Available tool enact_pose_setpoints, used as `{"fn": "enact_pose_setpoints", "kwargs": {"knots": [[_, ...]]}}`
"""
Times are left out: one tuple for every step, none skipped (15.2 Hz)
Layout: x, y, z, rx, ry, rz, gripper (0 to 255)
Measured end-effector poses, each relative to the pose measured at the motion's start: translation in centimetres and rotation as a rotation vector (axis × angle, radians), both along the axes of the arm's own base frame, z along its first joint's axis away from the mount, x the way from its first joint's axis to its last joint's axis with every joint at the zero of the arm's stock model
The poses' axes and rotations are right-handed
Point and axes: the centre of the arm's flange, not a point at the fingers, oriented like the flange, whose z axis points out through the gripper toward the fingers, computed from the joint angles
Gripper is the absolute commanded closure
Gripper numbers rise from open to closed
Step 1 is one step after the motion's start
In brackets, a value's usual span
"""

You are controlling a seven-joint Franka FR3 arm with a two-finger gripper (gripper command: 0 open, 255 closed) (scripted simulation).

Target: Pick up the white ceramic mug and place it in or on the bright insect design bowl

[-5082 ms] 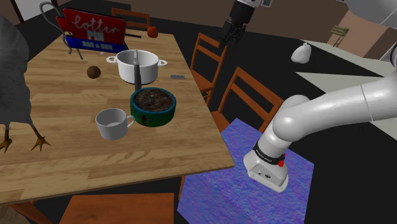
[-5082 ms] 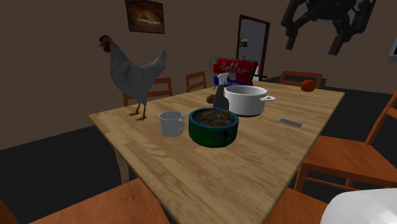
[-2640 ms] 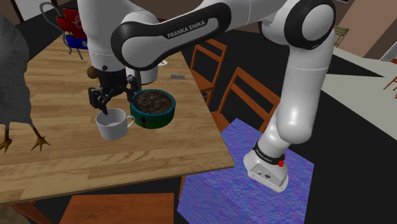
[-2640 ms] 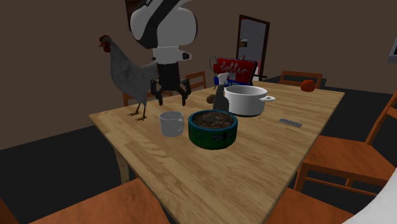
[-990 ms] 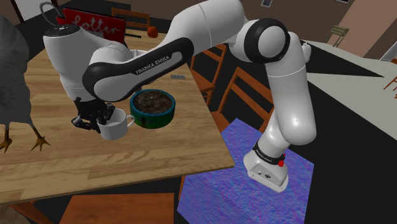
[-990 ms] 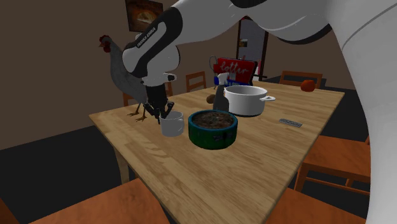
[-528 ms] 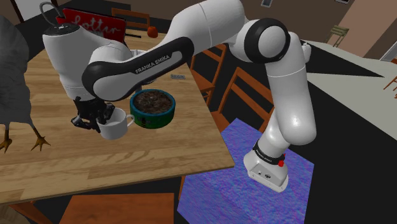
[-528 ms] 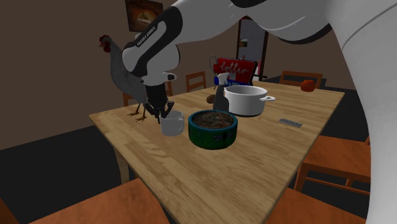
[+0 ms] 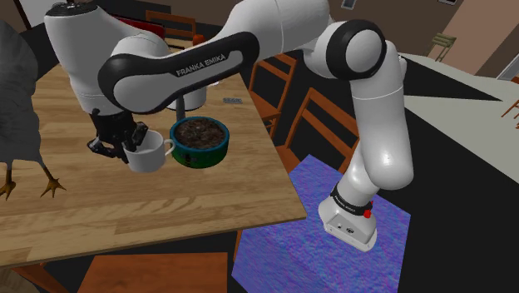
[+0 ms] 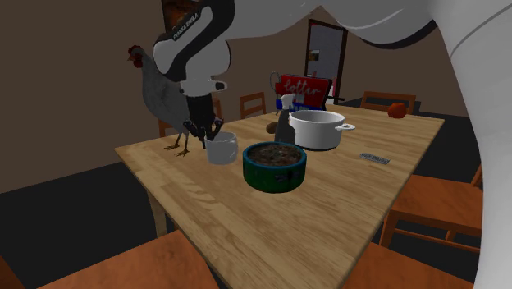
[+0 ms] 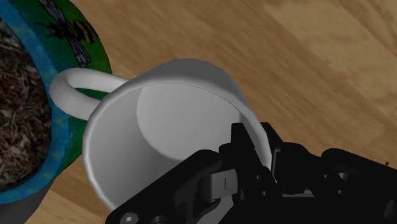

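**Mug clamped, hard left of bowl**

Shoulder view, left to right: a grey chicken (image 9: 17,91) stood on the wooden table (image 9: 166,208) near its edge. Next came the gripper (image 9: 111,143), closed down on the white mug (image 9: 148,155). It pinched the mug's wall on the side away from the handle. The wrist view showed one finger inside the rim and one outside. The mug looked just off the tabletop, but that was hard to confirm. Its handle pointed at the bowl (image 9: 200,141), which sat just beside the mug and had a green wall with insect prints, a blue rim and a dark filling. Behind the bowl was a white pot (image 10: 316,129). Further right were wooden chairs (image 9: 320,125), then a blue rug (image 9: 391,241) under the arm's stand (image 9: 349,225).
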Motion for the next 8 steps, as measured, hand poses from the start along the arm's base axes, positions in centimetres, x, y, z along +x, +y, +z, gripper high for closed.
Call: {"fn": "enact_pose_setpoints", "kwargs": {"knots": [[0.0,0.0,0.5,0.0,0.0,0.0,255],[0.1,0.1,1.0,0.0,0.0,0.0,255],[0.0,0.0,1.5,0.0,0.0,0.0,255],[0.0,0.0,2.0,0.0,0.0,0.0,255],[-0.1,0.0,2.6,0.0,0.0,0.0,255],[-0.1,-0.1,3.1,0.0,0.0,0.0,255],[0.0,0.0,3.5,0.0,0.0,0.0,255],[-0.1,0.0,4.1,0.0,0.0,0.0,255]]}}
